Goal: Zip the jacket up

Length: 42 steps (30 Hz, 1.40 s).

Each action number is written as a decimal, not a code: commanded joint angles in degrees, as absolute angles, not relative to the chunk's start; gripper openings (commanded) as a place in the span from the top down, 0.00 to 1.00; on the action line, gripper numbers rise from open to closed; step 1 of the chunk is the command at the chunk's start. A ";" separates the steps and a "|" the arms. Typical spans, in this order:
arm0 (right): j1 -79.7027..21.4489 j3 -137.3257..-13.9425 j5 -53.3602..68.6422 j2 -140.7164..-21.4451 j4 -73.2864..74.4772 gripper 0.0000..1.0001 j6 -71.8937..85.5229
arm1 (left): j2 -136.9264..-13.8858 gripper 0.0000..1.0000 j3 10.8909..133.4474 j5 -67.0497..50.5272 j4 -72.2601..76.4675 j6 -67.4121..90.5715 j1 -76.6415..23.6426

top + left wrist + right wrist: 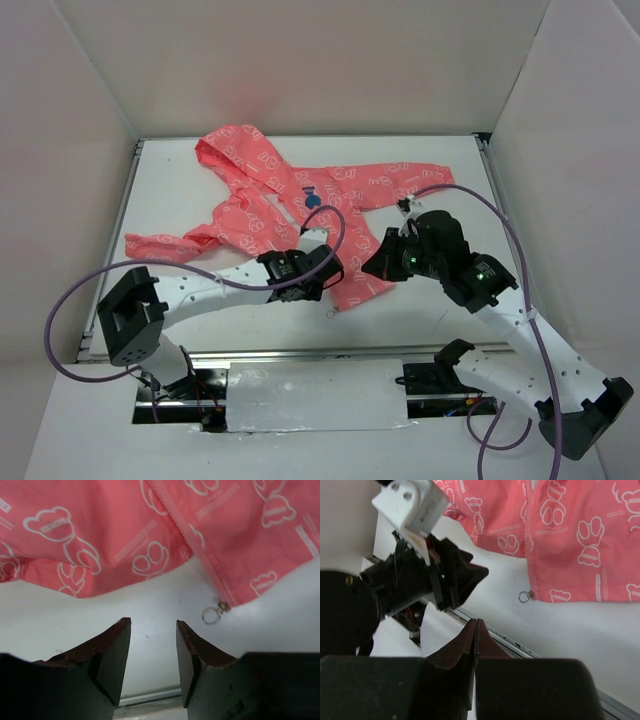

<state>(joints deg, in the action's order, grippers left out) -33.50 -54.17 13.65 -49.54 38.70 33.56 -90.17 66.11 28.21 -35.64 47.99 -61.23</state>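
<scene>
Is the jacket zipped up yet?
Not zipped: the zipper pull sits down at the bottom hem of the jacket, resting on the table.

Coral-pink jacket (255, 215) with white outline print, spread flat on the worktop (450, 170), front up. Hood (235, 150) toward the far left, sleeves (165, 245) out to either side, blue emblem (313, 198) at the chest. Zip (200, 545) down the front, slider low at the hem, small metal ring pull (210, 615) resting on bare worktop.
</scene>
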 commanded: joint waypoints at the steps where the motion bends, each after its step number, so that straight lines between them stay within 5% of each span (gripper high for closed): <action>1: -33.92 -52.91 12.04 -47.82 35.42 1.00 34.36 | -89.82 0.45 63.20 28.04 -30.60 51.24 -57.58; 22: -33.84 -50.19 16.44 -43.42 35.24 1.00 35.16 | -100.19 0.34 62.14 25.31 -19.51 54.40 -54.23; 32: -33.93 -49.39 16.96 -42.01 34.98 1.00 35.77 | -103.80 0.53 60.65 26.54 -16.00 56.51 -53.61; 40: -33.93 -48.96 17.49 -41.40 34.89 1.00 36.12 | -105.20 0.81 58.71 27.33 -14.06 56.25 -53.09; 42: -33.93 -48.87 17.32 -41.40 35.15 1.00 36.04 | -104.86 1.00 57.66 27.42 -13.97 56.60 -53.09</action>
<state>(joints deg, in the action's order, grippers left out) -33.52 -49.08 16.97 -42.24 36.95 35.77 -102.87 59.83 27.18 -14.24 56.05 -53.39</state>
